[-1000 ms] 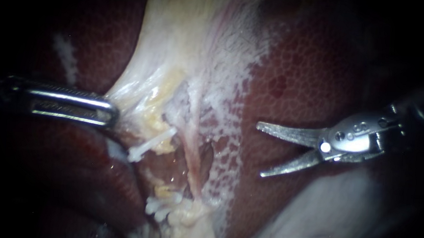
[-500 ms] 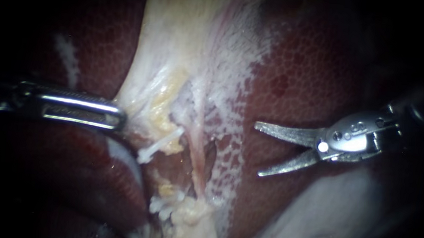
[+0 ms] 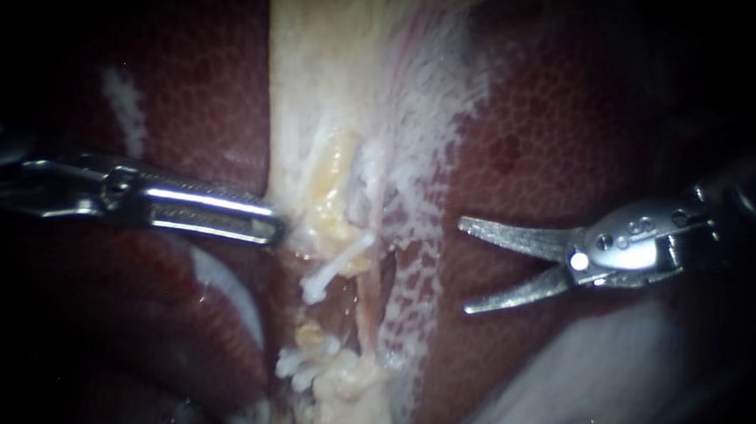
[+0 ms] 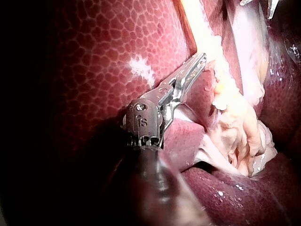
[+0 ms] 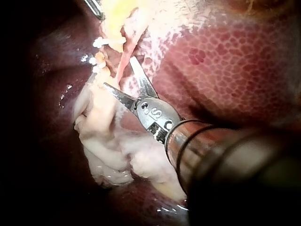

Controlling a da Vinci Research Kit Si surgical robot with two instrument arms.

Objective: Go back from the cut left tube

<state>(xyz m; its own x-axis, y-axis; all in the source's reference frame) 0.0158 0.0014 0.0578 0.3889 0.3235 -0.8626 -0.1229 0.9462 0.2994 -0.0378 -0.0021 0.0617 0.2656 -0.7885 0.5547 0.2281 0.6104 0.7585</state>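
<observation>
The cut left tube (image 3: 332, 269) has shifted right with the left instrument (image 3: 270, 227), whose jaws clamp pale tissue (image 3: 312, 147); the right instrument (image 3: 463, 267) stays gaping over bare liver (image 3: 558, 127).

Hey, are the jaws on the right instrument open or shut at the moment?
Open: the right instrument shows a clear gap between its two jaws, and nothing is gripped between them.
</observation>
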